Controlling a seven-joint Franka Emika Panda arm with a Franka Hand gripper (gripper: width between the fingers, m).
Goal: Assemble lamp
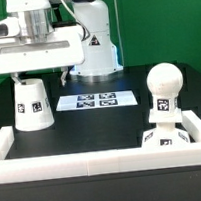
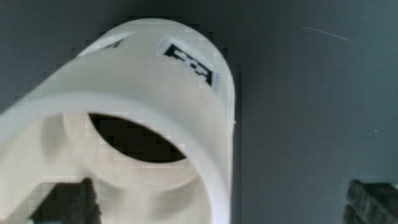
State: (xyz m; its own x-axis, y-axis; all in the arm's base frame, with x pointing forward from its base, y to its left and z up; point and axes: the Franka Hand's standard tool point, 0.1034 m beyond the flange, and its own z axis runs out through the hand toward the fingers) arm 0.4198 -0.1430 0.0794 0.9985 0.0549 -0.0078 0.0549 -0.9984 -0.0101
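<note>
Hovering spread above the white, tapered, tagged shade point(image 1: 32, 104) point(image 2: 151, 120), the gripper point(image 1: 38, 75) holds nothing

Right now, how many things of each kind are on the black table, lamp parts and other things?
Lamp parts: 3, the shade, the bulb, the base under the bulb.
Marker board: 1.
White border frame: 1.
Total: 5.
</note>
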